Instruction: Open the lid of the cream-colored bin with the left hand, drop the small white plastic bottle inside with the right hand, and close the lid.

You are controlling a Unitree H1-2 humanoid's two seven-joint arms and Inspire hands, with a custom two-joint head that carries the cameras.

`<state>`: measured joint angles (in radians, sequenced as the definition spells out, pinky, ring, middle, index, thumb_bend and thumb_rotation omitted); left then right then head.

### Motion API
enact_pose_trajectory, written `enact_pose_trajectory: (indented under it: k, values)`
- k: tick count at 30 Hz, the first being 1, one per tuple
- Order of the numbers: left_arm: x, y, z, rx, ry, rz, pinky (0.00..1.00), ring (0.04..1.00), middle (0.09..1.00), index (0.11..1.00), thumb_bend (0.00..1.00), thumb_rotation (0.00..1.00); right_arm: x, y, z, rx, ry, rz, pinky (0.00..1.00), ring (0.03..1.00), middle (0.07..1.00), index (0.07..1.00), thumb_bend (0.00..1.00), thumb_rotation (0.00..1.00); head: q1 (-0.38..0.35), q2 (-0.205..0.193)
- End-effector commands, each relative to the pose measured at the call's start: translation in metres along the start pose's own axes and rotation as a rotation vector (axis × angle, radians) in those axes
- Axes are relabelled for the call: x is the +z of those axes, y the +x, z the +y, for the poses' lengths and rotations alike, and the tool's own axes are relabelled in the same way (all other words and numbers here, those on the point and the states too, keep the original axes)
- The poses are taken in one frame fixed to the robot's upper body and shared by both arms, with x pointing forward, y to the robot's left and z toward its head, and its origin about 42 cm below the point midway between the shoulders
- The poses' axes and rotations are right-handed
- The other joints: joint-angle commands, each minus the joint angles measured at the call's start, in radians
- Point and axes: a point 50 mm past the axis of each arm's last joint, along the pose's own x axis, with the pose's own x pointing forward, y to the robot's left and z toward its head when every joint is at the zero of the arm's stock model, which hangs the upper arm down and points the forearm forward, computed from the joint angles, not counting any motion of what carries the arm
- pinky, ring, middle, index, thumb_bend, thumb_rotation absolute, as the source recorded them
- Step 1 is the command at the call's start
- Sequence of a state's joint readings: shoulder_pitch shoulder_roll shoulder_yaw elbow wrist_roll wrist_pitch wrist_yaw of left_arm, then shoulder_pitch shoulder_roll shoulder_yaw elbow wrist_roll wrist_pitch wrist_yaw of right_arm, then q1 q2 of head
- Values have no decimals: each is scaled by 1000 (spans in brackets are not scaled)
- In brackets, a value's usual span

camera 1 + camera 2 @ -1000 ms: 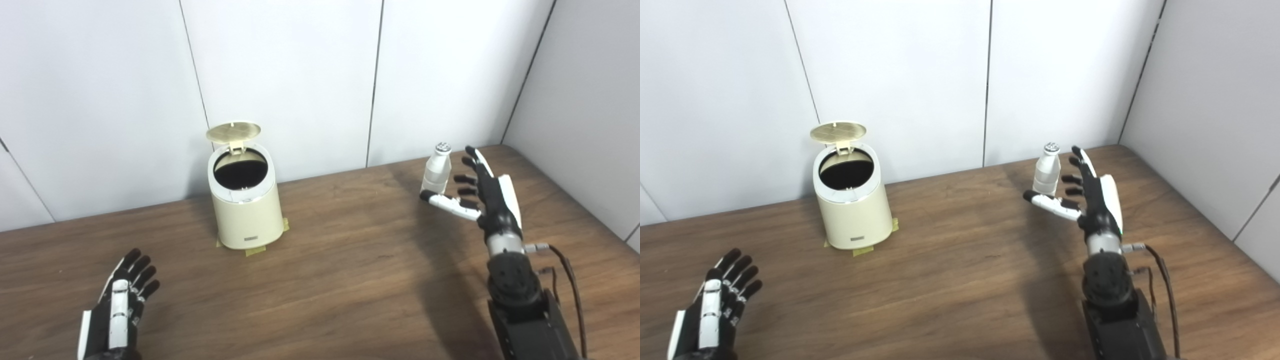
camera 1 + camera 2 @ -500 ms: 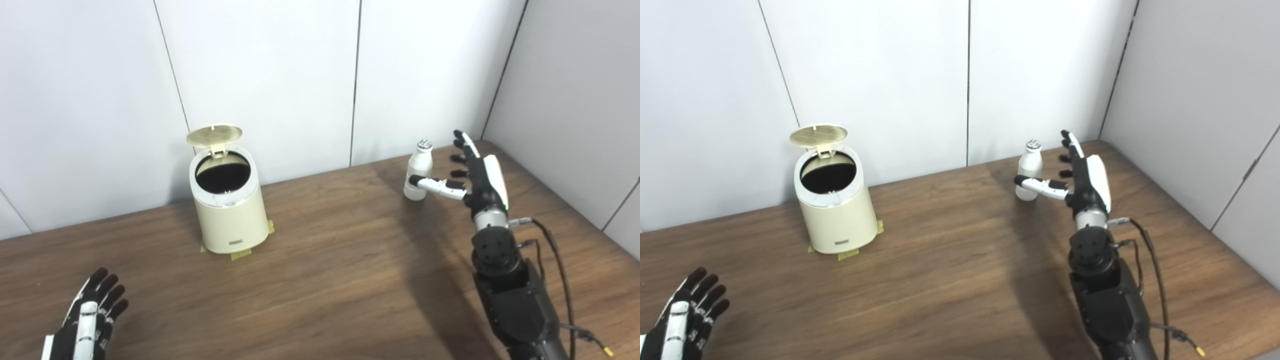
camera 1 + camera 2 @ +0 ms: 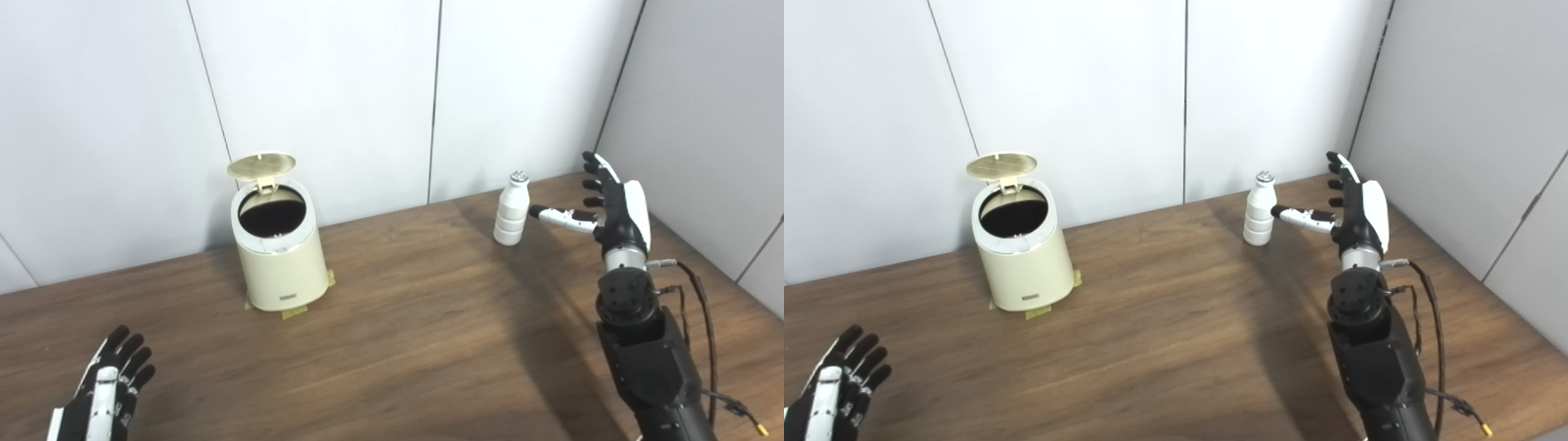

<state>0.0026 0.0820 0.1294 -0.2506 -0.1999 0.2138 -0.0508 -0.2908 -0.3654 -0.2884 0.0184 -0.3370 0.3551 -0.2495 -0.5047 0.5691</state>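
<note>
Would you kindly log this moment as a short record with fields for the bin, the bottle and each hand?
bin: cream-colored bin, upright on the table, taped at the base
lid: lid raised, opening exposed
bottle: small white bottle, upright near the back wall
right hand: right hand open beside the bottle, not gripping
left hand: left hand open, low at front left

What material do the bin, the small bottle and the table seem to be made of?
Bin: probably matte cream plastic or painted metal, with a shiny metallic rim. Bottle: opaque white plastic, ridged body, silvery cap. Table: dark wood or wood-look laminate, with visible grain.
</note>
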Motion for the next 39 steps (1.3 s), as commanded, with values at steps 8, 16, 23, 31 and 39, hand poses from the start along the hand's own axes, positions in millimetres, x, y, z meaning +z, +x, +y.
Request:
enact_pose_trajectory:
  k: [8, 16, 23, 31, 39]
  values:
    - [22, 5, -3, -33, 7, -70, 917, 905, 904, 947, 329, 740, 21, 32, -5, 12, -42, -59, 701, 827, 876, 890, 941, 229, -7, 6]
    - [26, 4, -4, -38, 30, -68, 936, 916, 915, 963, 306, 692, 20, 46, 4, 80, -86, -42, 746, 849, 864, 890, 971, 205, -11, 8]
    - [29, 2, -5, -44, 32, -71, 947, 923, 923, 972, 305, 677, 20, 54, 6, 101, -120, -28, 760, 855, 862, 882, 966, 175, -10, 17]
    - [32, 1, -7, -38, 20, -70, 959, 926, 926, 978, 278, 618, 17, 62, 4, 121, -120, -6, 746, 847, 871, 884, 962, 187, -6, 28]
    - [36, -1, -7, -38, 27, -73, 941, 913, 920, 973, 234, 562, 23, 68, 6, 137, -152, -14, 776, 858, 872, 876, 955, 169, -9, 34]
